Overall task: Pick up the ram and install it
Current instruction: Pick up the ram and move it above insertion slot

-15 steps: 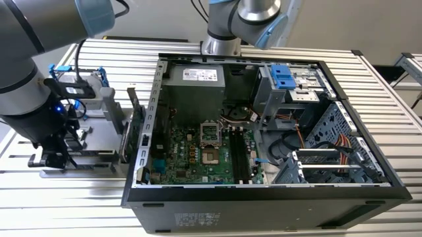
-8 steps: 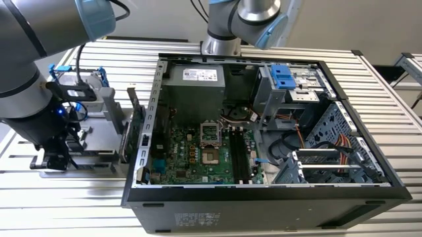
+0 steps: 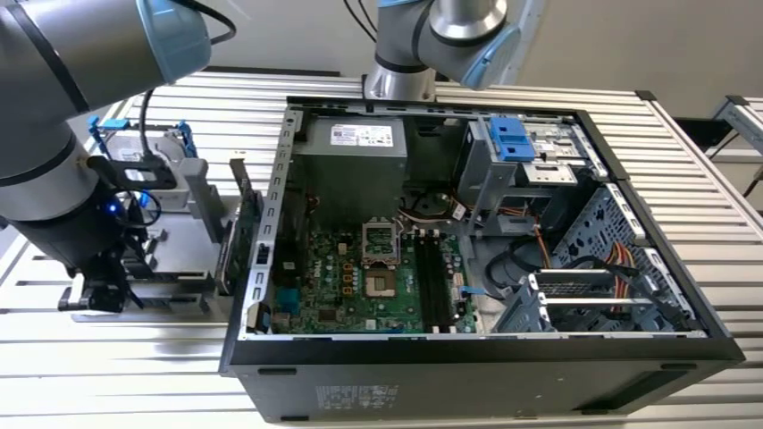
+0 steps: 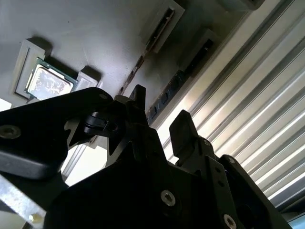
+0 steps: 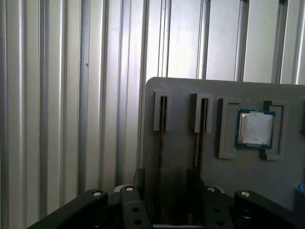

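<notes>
In both wrist views the ram stands on edge in a slotted grey holder, seen as a thin dark line. My gripper is open, its two black fingers straddling the stick with gaps on both sides. In the exterior view the gripper hangs low over that holder, at the exterior view's left of the open computer case. The motherboard lies inside the case with its long black slots.
A processor chip sits in a pocket of the holder near the ram. A large green card stands between holder and case. A drive with blue tabs lies behind the holder. The ribbed metal table surrounds everything.
</notes>
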`<state>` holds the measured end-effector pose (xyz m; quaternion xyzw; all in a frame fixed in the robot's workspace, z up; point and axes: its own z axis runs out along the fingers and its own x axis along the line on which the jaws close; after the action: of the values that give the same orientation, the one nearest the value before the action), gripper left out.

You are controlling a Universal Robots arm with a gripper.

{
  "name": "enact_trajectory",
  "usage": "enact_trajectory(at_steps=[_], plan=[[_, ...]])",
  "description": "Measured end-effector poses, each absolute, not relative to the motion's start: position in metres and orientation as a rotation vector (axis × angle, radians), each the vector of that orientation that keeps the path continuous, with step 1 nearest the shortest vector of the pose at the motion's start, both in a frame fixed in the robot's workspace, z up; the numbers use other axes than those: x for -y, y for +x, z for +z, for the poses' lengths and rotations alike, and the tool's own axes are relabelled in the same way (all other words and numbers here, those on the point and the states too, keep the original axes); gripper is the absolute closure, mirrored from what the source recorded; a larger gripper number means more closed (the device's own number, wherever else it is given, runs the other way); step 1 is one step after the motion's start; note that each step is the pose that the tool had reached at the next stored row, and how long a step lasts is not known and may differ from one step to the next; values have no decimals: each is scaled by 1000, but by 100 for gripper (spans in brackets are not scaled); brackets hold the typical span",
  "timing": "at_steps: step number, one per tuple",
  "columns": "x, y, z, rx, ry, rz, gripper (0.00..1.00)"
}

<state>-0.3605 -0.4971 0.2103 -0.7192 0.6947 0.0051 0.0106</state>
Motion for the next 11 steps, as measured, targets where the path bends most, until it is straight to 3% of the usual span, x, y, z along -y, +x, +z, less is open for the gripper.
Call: enact_trajectory(at_steps=[11], plan=[[499, -361, 202, -2168, -2245, 16, 0]])
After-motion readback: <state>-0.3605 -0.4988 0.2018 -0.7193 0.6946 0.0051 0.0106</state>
